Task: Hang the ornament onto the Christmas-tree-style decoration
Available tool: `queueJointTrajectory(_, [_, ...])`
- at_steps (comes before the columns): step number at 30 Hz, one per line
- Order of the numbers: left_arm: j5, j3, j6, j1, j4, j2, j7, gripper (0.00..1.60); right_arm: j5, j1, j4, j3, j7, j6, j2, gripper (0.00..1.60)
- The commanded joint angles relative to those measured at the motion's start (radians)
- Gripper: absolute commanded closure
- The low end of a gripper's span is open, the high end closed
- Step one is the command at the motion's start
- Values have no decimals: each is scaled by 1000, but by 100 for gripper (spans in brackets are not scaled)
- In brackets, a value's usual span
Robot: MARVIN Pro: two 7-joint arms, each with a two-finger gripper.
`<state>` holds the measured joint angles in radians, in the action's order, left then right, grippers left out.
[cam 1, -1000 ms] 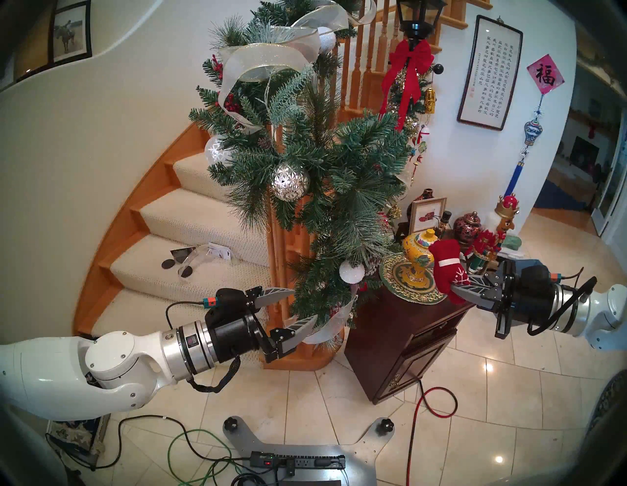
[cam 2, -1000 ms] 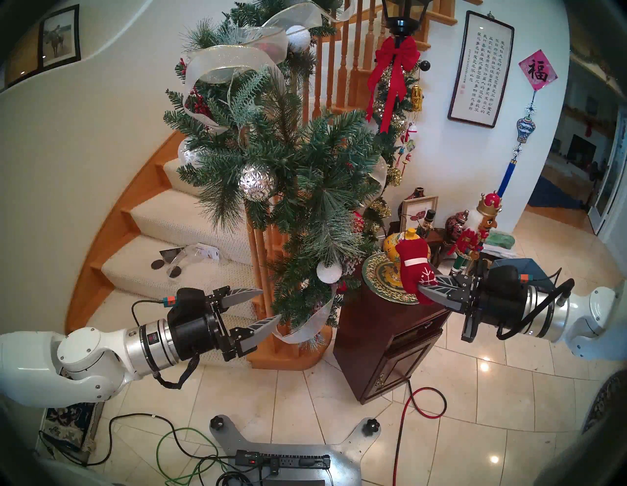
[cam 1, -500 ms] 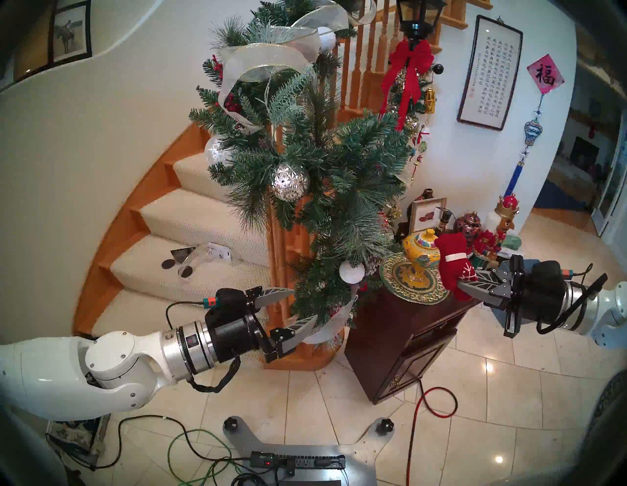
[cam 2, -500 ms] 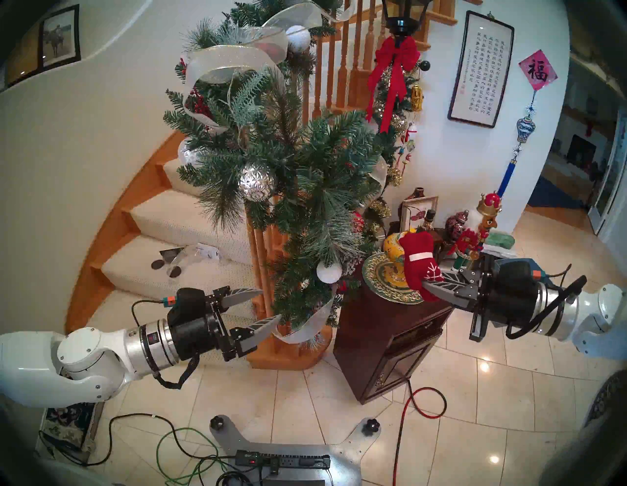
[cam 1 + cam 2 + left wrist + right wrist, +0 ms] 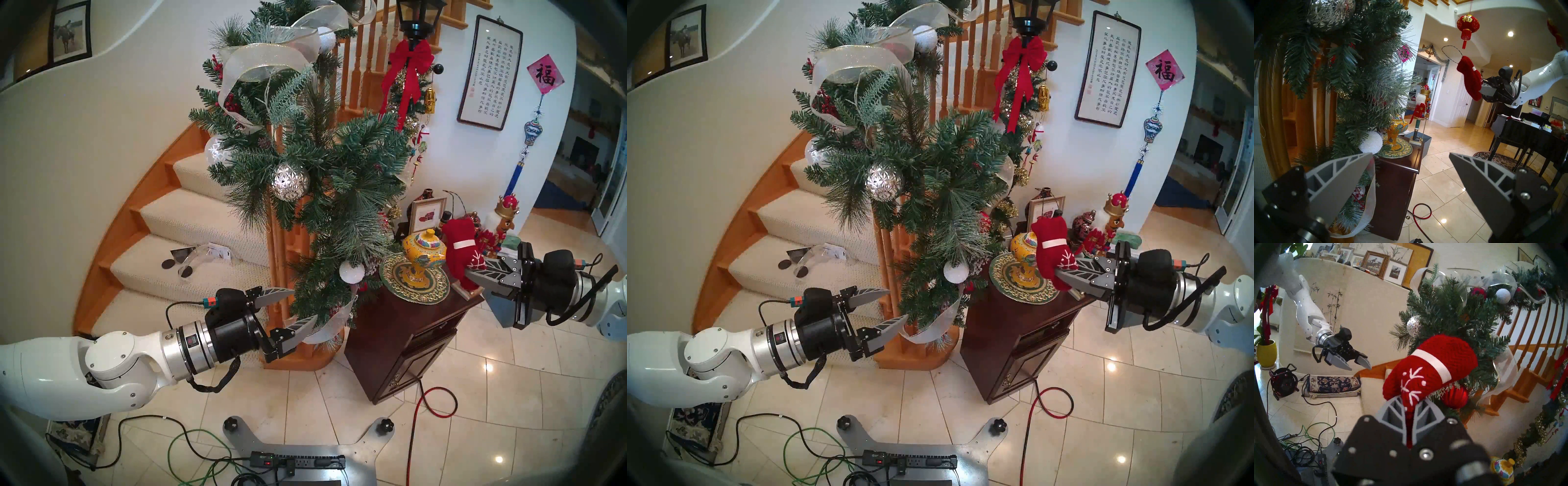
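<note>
The ornament, a red knitted mitten (image 5: 461, 251) with a white cuff band and snowflake, is held by its fingertip end in my right gripper (image 5: 470, 275), which is shut on it. It hangs in the air above the cabinet, right of the green pine garland (image 5: 339, 169), not touching it. The mitten also shows in the head right view (image 5: 1052, 251), the left wrist view (image 5: 1470, 79) and the right wrist view (image 5: 1430, 361). Its string loop (image 5: 1442, 49) stands up from the cuff. My left gripper (image 5: 305, 303) is open and empty at the garland's lower end.
A dark wooden cabinet (image 5: 407, 325) below the mitten carries a yellow jar (image 5: 424, 251), a nutcracker (image 5: 498, 230) and small vases. A silver patterned ball (image 5: 290, 181) hangs in the garland. Stair banister posts (image 5: 278, 271) stand behind it. Cables (image 5: 420, 407) lie on the tile floor.
My right gripper has moved up and to the right with the mitten, away from the garland. The left arm has not moved.
</note>
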<state>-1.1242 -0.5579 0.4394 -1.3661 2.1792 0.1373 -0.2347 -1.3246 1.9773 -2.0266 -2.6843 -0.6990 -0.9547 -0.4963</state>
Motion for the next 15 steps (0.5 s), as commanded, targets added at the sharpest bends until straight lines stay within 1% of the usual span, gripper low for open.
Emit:
queueJointTrajectory(1, [0,-4,3,3,1,-2,2,0,-26,90,10,0,-31,-5,6,160])
queueJointTrajectory(6, [0,-4,3,3,1,-2,2,0,-37,122,11,-5,-53,-5,4,160])
queueJointTrajectory(11, [0,-4,3,3,1,-2,2,0,-46,132,14,1,-69,-5,6,160])
queueJointTrajectory(14, [0,-4,3,3,1,-2,2,0,-46,127,17,12,-75,-5,18,160])
queueJointTrajectory(15, [0,-4,3,3,1,-2,2,0,-40,124,20,21,-76,-5,37,160])
